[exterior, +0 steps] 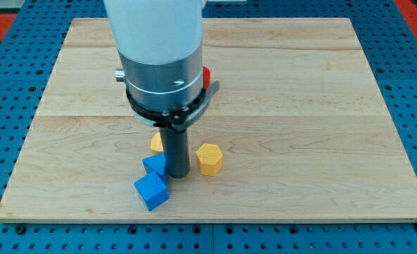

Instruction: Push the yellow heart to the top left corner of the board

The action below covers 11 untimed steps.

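Where the rod drops out of the big grey and white arm body, we see our tip resting on the wooden board, toward the near edge and a little left of the middle. We carry no gripper here, only this straight dark rod, so nothing opens or closes and nothing is held.

4 blocks sit close around our tip. A yellow block lies just left of the rod and slightly farther away; the rod hides part of it, so we cannot tell whether it is the heart, nor whether it touches the rod. A yellow hexagon stands just right of our tip with a thin gap between them. 2 blue blocks sit on the near left: the farther blue block is right against the rod's left side, and the nearer blue block lies just in front of it, the 2 touching or almost so. Their shapes are not clear to us, only blocky and angular.

A red block peeks out from behind the arm body on the right, farther back; most of it is hidden.

The yellow block lies well apart from the far left corner of the board.
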Available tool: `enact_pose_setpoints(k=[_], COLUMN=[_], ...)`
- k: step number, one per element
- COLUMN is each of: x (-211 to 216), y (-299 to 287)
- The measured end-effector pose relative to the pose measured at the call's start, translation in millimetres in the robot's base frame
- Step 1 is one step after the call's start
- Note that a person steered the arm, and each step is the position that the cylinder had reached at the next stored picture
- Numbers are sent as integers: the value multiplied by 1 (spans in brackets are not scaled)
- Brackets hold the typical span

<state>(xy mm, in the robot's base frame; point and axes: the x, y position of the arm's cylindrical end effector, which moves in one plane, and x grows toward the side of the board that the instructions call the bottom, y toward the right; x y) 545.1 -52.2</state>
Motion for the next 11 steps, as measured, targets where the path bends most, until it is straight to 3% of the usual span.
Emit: enact_pose_setpoints(k=[4, 6, 9, 11], x=[-108, -168, -147, -205], y=[-37, -95, -112, -200])
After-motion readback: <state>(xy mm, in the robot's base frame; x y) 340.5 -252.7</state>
